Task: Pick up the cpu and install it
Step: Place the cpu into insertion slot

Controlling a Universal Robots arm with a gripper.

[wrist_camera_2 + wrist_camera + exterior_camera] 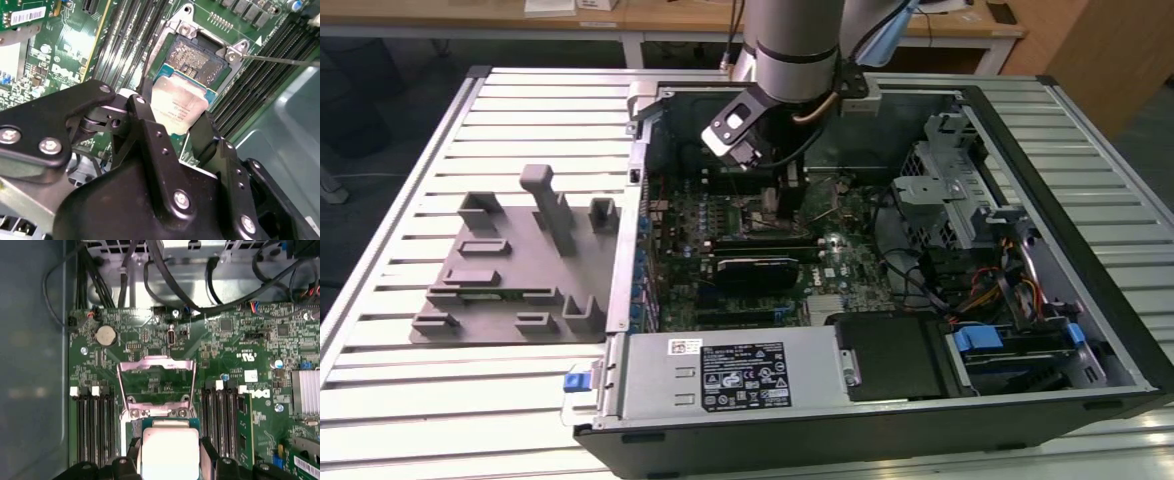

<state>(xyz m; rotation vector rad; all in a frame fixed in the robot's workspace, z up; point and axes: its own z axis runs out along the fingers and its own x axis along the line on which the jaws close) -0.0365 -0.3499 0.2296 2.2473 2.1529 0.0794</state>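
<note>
A slatted metal table (427,400) is spreading wide; wooden desks (667,15) are standing at twelve o'clock, dark floor (340,260) showing at nine o'clock.

surface: slatted metal table (400,200) | on it: grey holder tray (520,265) (exterior view's left) | open computer case (854,435) just beside
</note>
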